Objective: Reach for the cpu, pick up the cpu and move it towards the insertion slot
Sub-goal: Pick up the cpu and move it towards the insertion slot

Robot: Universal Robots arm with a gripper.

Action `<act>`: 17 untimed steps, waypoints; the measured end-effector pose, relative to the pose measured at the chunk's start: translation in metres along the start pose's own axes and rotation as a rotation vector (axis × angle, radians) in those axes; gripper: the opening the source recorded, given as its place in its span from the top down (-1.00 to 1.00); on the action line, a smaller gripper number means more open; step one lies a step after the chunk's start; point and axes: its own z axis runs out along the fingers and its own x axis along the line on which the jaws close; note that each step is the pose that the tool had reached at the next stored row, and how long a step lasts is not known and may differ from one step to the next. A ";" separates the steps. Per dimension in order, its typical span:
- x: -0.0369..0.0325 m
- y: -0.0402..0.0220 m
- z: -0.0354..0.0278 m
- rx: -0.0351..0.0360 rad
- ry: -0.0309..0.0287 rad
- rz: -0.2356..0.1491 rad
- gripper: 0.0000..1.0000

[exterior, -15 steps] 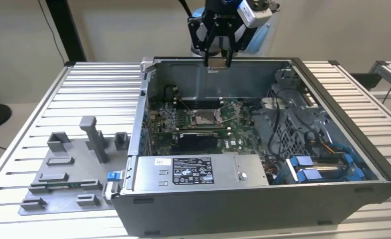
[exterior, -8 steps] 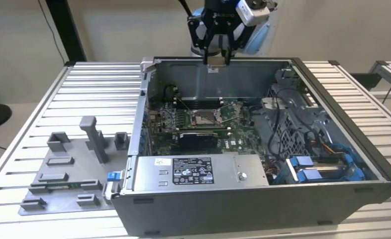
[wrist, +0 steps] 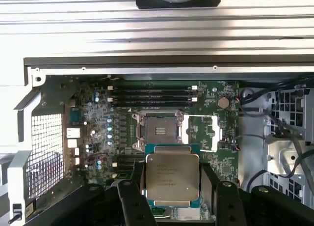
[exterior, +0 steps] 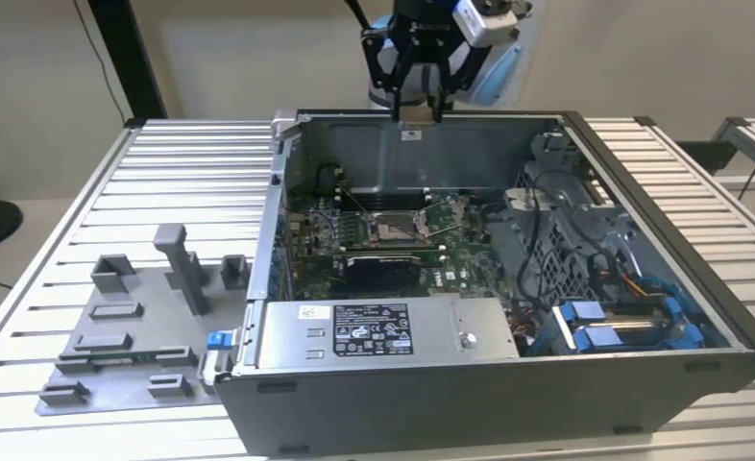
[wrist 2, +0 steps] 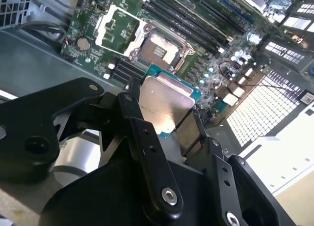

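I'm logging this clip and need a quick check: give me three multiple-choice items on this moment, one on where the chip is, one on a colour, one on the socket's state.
1. Where is the small flat silver-topped square cpu?
A. lying on the grey fixture plate
B. held in the black gripper above the open computer case
C. seated in the socket

2. What colour is the circuit board around the square metal-framed insertion slot?
A. green
B. red
C. white

3. What state is the insertion slot in?
A. covered by a fan
B. filled with a chip
C. open, dark centre exposed

Answers: 1 B, both wrist views show the chip between the fingers, off the board. 2 A, the board is green in both wrist views. 3 C, the frame is swung aside and the centre is bare.
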 end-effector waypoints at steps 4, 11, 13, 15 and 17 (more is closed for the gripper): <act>0.0001 0.0041 0.0004 0.0001 0.0000 0.000 1.00; 0.0005 0.0145 0.0014 0.0001 0.0000 0.000 1.00; 0.0005 0.0165 0.0017 0.0001 0.0000 0.000 1.00; 0.0004 0.0178 0.0019 0.0000 0.0000 0.000 1.00; 0.0003 0.0188 0.0020 0.0001 0.0001 0.000 1.00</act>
